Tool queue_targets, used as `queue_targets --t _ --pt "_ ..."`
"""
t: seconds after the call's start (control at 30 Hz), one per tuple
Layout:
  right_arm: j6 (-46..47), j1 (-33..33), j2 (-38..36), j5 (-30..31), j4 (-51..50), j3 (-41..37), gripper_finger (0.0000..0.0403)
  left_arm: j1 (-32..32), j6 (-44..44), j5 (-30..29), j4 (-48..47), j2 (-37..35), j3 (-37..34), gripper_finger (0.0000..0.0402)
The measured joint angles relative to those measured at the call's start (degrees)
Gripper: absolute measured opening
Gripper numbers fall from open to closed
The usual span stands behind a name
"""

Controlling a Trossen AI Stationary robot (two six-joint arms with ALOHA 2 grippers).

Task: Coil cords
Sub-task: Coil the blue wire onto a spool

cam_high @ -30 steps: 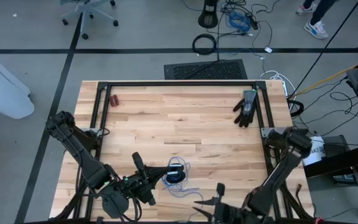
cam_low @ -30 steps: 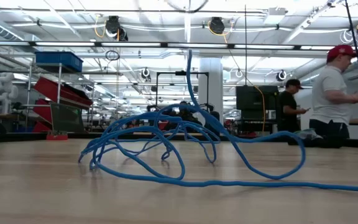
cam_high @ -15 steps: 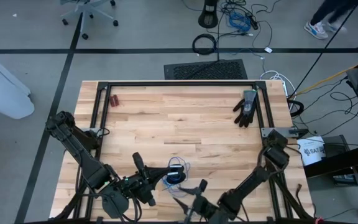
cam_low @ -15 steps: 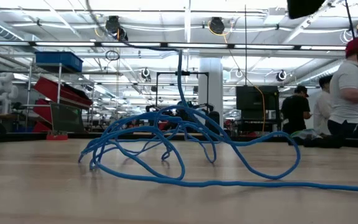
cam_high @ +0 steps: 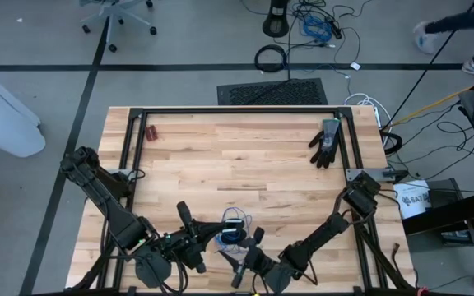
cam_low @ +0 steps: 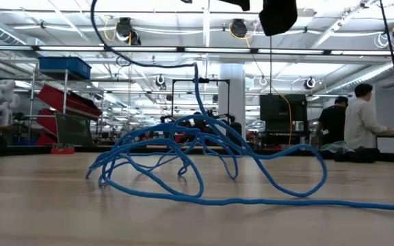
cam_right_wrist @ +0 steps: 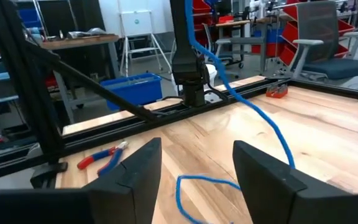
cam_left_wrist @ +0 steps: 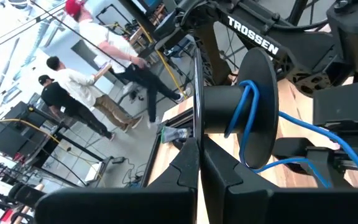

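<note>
Right gripper (cam_high: 239, 265), jaws part open and empty, hangs over the near edge of the table (cam_high: 220, 156), just beside the cord (cam_high: 235, 233). Left gripper (cam_high: 189, 233), fingers pressed shut, holds a black spool by its rim, with that cord wound on it in the left wrist view. Cord: a loose blue tangle (cam_low: 183, 160) resting on the wood, one strand rising to the left gripper, a tail trailing off along the board. Suggested technique: bring the open jaws down on the free tail near the tangle, close fully, then lay even loops while the left gripper keeps the spool steady.
</note>
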Motion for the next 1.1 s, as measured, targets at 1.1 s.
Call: queue_targets --t 1.1 --pt "9.1 2.4 0.0 11.5 -12.0 0.0 0.0167 0.2 -1.4 2.7 0.1 0.0 0.0 0.0006"
